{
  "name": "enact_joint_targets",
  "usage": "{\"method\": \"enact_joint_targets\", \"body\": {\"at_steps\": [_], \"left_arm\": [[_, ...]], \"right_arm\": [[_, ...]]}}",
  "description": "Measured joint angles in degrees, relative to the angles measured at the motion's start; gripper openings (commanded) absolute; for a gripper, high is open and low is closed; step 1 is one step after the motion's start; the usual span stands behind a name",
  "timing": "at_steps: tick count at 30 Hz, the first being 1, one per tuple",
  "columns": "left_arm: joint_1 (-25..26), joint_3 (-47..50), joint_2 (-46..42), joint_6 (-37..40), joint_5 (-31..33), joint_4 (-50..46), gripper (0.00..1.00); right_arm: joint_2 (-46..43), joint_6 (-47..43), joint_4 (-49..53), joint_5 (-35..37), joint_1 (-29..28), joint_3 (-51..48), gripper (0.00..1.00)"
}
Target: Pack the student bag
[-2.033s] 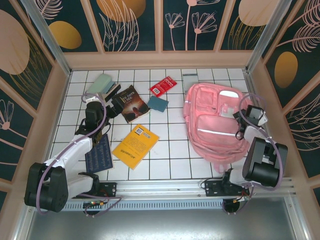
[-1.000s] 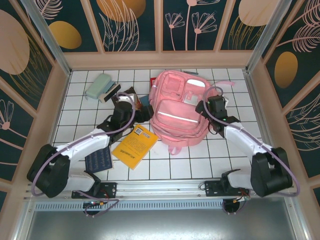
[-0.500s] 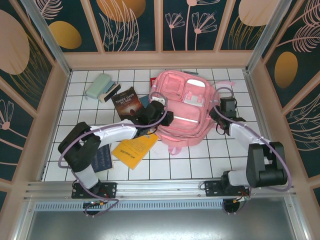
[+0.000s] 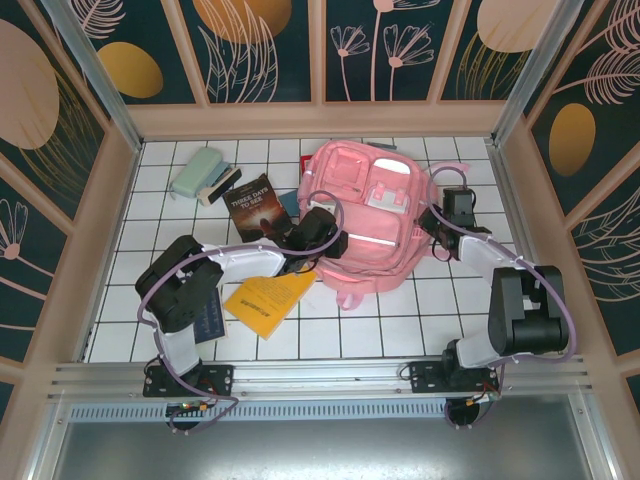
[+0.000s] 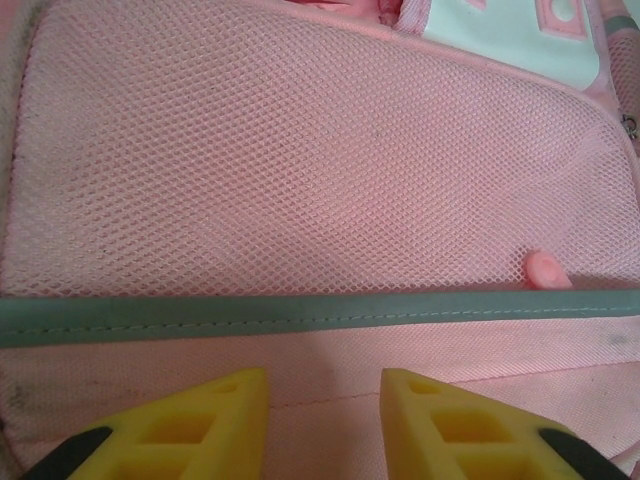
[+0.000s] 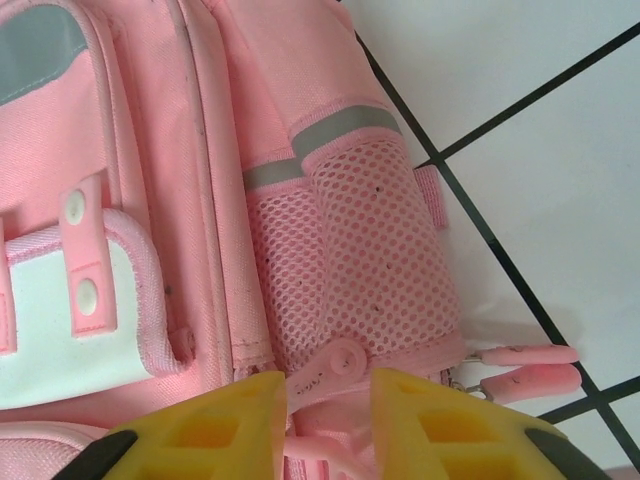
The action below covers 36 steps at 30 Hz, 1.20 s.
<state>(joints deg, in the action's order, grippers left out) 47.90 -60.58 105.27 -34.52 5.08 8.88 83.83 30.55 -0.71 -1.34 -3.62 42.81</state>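
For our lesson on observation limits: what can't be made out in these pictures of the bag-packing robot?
- Top view: yellow book's title, too small.
- Top view: blue item, mostly hidden by the student bag.
- Left wrist view: whether the left jaws pinch the fabric, unclear.

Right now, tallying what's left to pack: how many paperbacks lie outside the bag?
At least 3: the dark paperback left of the student bag, the yellow paperback nearer, the navy one partly under the left arm; the bag may hide more.

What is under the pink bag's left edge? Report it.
A teal item pokes out from under the student bag, beside the dark book. A red item's edge also shows at the bag's upper left.
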Motion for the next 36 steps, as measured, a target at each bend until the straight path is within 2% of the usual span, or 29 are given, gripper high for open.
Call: {"method": "enact_joint_targets", "body": {"at_steps": [5,14,15,17,21,23,29,31,33,36], "left_arm": [[2.2,-1.6,-0.5,3.0,1.6,-1.9,0.4],[11.4,-13.0,3.3,11.6,3.0,-5.4,0.34],[12.4,-14.3,4.4,12.5,3.1,-5.7,0.33],[13.9,-16.3,6.8,14.1,3.3,-6.5,0.21],[16.3,-22.3,13.4,17.0,4.5,-9.7,0.17],[16.9,-24.9,16.3,18.0,5.4,-11.1,0.2],[17.6,-30.8,21.9,20.0,7.1,-14.5,0.37],[17.9,-33.2,23.5,20.3,8.5,-15.5,0.39],[18.1,-35.6,25.2,20.3,10.2,-16.5,0.36],[18.2,-38.5,27.5,20.3,13.0,-17.4,0.23]], "right_arm": [[-2.4,0.5,-0.6,0.2,0.9,-3.0,0.3],[-14.6,3.4,-0.3,1.6,5.6,-11.5,0.32],[-15.9,3.8,-0.3,1.7,6.2,-12.1,0.32],[-18.2,4.4,-0.2,1.7,7.2,-13.1,0.33],[-21.2,5.0,0.0,1.6,8.2,-14.5,0.35],[-21.7,5.0,0.1,1.3,8.3,-14.8,0.35],[-22.3,5.0,0.5,0.7,8.6,-15.6,0.35],[-22.5,5.0,0.5,0.2,8.7,-15.9,0.35],[-22.6,5.0,0.5,-0.3,8.9,-16.0,0.36],[-22.6,5.0,0.5,-0.8,8.9,-16.0,0.36]]}}
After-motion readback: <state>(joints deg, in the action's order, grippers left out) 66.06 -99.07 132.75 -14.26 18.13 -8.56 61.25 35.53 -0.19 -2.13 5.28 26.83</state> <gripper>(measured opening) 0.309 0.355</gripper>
